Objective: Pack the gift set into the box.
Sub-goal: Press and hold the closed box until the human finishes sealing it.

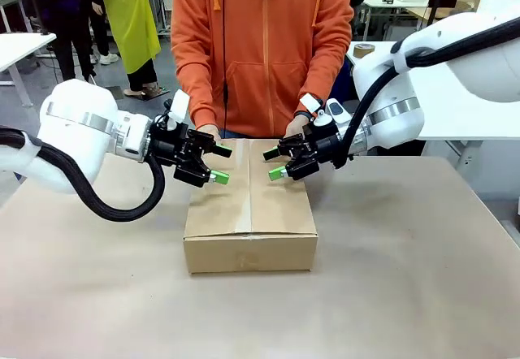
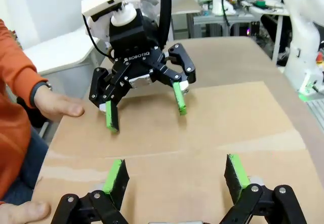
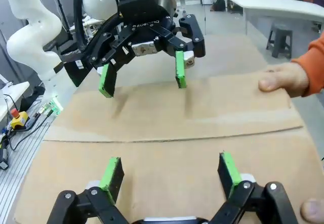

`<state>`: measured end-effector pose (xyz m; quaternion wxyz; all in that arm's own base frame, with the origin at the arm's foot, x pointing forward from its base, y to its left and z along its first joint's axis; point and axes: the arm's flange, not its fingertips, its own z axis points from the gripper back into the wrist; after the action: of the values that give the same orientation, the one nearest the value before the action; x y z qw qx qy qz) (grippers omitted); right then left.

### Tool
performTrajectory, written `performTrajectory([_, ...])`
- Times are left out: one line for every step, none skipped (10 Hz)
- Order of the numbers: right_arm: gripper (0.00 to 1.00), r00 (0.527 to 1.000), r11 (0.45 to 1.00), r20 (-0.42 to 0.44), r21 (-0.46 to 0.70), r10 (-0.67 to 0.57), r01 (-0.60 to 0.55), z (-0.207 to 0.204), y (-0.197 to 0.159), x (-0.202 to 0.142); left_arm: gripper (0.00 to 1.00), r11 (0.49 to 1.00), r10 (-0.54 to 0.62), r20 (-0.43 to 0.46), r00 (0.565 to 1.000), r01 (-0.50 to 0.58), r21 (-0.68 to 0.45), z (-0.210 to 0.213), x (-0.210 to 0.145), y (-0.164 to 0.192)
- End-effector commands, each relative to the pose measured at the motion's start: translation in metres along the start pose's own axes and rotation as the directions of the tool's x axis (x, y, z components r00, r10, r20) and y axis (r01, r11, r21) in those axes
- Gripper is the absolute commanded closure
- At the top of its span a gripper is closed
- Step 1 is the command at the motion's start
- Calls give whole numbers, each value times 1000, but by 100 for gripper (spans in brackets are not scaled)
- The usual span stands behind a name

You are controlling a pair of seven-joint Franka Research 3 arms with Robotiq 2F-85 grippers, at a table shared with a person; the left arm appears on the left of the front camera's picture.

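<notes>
Left tool [image 1: 221,165] is spread wide and holds nothing, poised just above the top of the box [image 1: 250,213]. Right tool [image 1: 274,164] faces it, likewise spread and empty, over the same top. The box stands mid-worktop [image 1: 406,278], brown corrugated, flaps folded shut, seam running down the middle. A person's hands [image 1: 296,125] rest at its far edge.

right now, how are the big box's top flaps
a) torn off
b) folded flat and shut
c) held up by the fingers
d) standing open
B: the box is closed flat along a middle seam, with the open left gripper and right gripper over it.
</notes>
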<state>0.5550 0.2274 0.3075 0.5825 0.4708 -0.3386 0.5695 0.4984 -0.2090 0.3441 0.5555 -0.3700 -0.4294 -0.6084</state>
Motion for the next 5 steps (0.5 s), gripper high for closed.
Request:
performTrajectory([0,999,999,-30,45,-12,13,-8,-3,3,0,999,-4,-28,1000,5,42,-16,-9,5])
performTrajectory([0,998,999,-64,34,-1,3,-8,0,0,0,999,10,-35,999,-8,40,-18,-10,7])
performTrajectory([0,998,998,-67,55,16,-12,-8,5,-4,0,999,28,-55,998,-26,42,-17,-14,11])
performTrajectory([0,997,998,-69,39,43,-41,-5,9,-7,0,998,47,-62,997,-43,54,-12,-18,16])
performTrajectory([0,995,998,-78,1,58,-58,1,12,-12,0,995,69,-57,996,-65,70,-6,-21,20])
